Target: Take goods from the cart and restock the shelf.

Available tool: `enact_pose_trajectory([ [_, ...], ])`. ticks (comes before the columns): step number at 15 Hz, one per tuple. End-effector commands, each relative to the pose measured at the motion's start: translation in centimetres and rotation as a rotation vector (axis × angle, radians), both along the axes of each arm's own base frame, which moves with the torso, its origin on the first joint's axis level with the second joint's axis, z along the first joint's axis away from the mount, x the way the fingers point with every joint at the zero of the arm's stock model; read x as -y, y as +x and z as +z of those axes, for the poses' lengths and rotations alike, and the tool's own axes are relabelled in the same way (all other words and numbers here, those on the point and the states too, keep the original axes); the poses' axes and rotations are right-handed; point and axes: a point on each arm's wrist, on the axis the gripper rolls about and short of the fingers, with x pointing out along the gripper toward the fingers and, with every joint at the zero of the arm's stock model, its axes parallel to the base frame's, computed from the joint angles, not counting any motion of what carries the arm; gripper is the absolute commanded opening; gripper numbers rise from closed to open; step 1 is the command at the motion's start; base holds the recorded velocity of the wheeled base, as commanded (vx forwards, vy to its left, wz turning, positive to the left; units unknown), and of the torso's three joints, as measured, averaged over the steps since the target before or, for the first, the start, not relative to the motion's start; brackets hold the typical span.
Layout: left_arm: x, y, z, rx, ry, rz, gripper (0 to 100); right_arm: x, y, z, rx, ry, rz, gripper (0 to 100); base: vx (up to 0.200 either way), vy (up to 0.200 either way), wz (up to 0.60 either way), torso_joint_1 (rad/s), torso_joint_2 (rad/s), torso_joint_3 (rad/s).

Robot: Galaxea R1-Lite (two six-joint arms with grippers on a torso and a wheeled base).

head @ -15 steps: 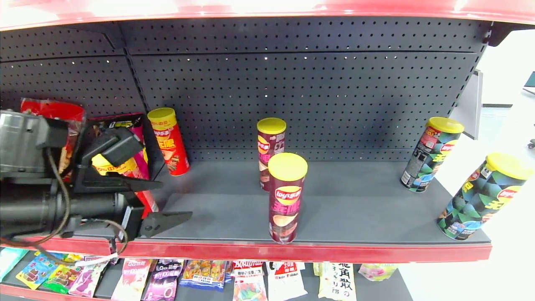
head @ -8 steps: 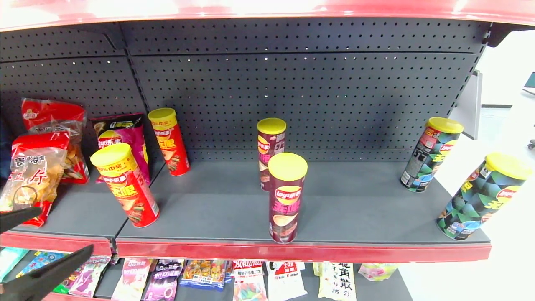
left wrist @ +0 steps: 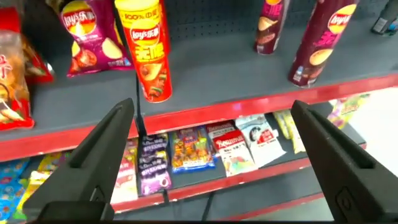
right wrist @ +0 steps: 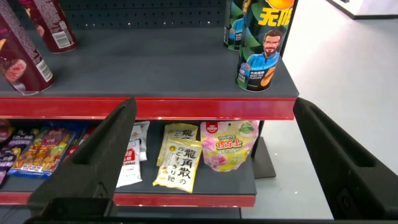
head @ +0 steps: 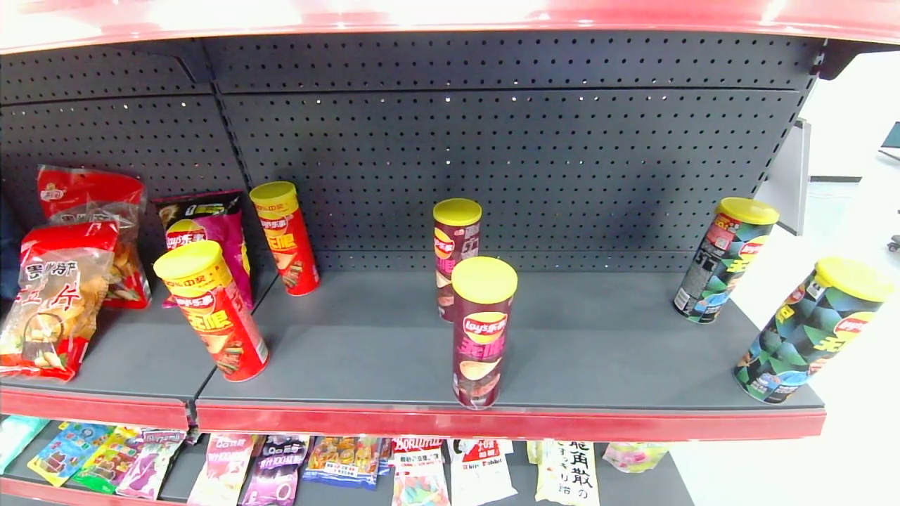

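Standing on matte shelf (head: 598, 351), glossy cylindrical red can (head: 211, 313), L gripper (left wrist: 212, 104), R gripper (right wrist: 214, 102), jaws both spread

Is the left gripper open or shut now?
Open. The left gripper has its two fingers wide apart with nothing between them; the red can stands free on the shelf beyond.

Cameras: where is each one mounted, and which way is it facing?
Head view: on the head, looking forward and down at the shelf.
Left wrist view: on the left wrist, facing the shelf's left part and the front red can; the open left gripper frames it.
Right wrist view: on the right wrist, facing the shelf's right end and the front green can; the open right gripper frames it.
Shared: both wrist views catch the front maroon can.
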Motion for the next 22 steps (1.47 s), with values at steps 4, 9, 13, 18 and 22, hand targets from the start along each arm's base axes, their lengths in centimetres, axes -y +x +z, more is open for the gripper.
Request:
enact_pose_trajectory([
  [4,-0.3,-1.0,-2.9,0.053,0.009,0.034,100,0.0,0.0,0.0,-0.001,0.0,0.0,100,0.0,0.0,0.0,0.0,0.0,0.0],
  [9,-0.1,0.8,-6.4,0.101,0.001,0.108,100,0.0,0.0,0.0,-0.001,-0.002,0.006,100,0.0,0.0,0.0,0.0,0.0,0.0],
  [13,-0.1,1.6,-8.9,0.139,-0.021,0.198,100,0.0,0.0,0.0,-0.001,-0.006,0.007,100,0.0,0.0,0.0,0.0,0.0,0.0],
  [18,0.2,1.6,-9.0,0.128,-0.028,0.029,100,0.0,0.0,0.0,-0.002,-0.006,0.006,100,0.0,0.0,0.0,0.0,0.0,0.0],
  [22,0.2,1.6,-9.0,0.12,-0.053,0.021,100,0.0,0.0,0.0,-0.001,-0.005,0.007,100,0.0,0.0,0.0,0.0,0.0,0.0],
])
